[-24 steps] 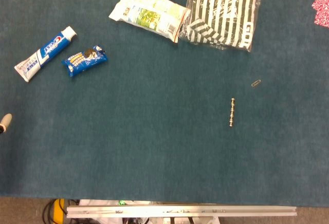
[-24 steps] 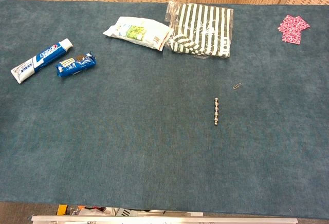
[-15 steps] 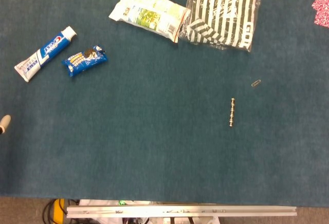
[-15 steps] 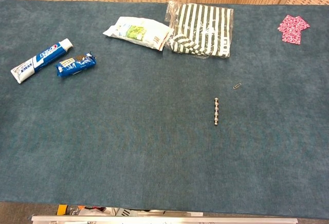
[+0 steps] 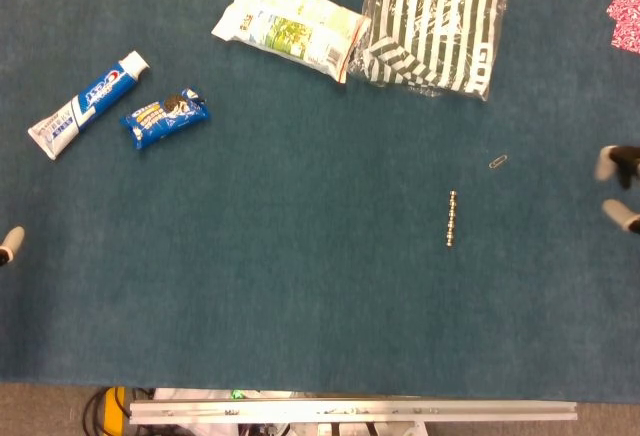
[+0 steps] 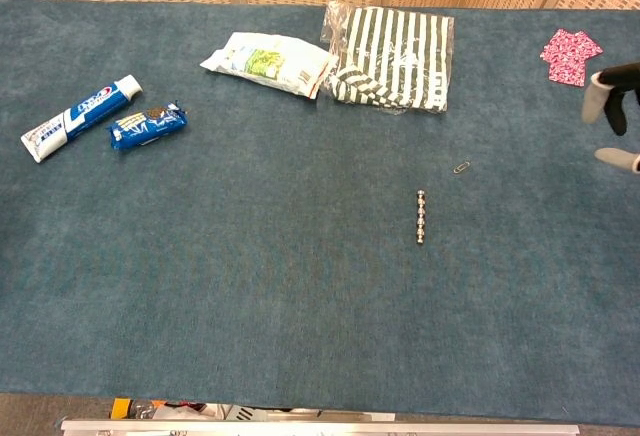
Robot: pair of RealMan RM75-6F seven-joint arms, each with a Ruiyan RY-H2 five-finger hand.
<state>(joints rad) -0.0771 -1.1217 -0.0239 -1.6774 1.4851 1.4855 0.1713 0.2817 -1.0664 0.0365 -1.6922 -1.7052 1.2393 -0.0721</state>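
Near paper clip [image 5: 497, 162], right hand [image 5: 620, 188], fingers apart

Toothpaste [image 5: 88, 104], cookies [image 5: 165, 118], striped bag [image 5: 437, 18]

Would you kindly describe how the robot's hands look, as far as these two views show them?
Only fingertips show. The right hand at the frame edge has black fingers with pale grey-white rounded tips. Of the left hand, the head view shows one pale tip over a dark part. No arms, cables or markings are visible.

Your head view looks almost straight down on the table [image 5: 300, 306]; your chest view sits lower, facing twelve o'clock obliquely. Both share the bead chain [image 5: 452, 219] centrally.
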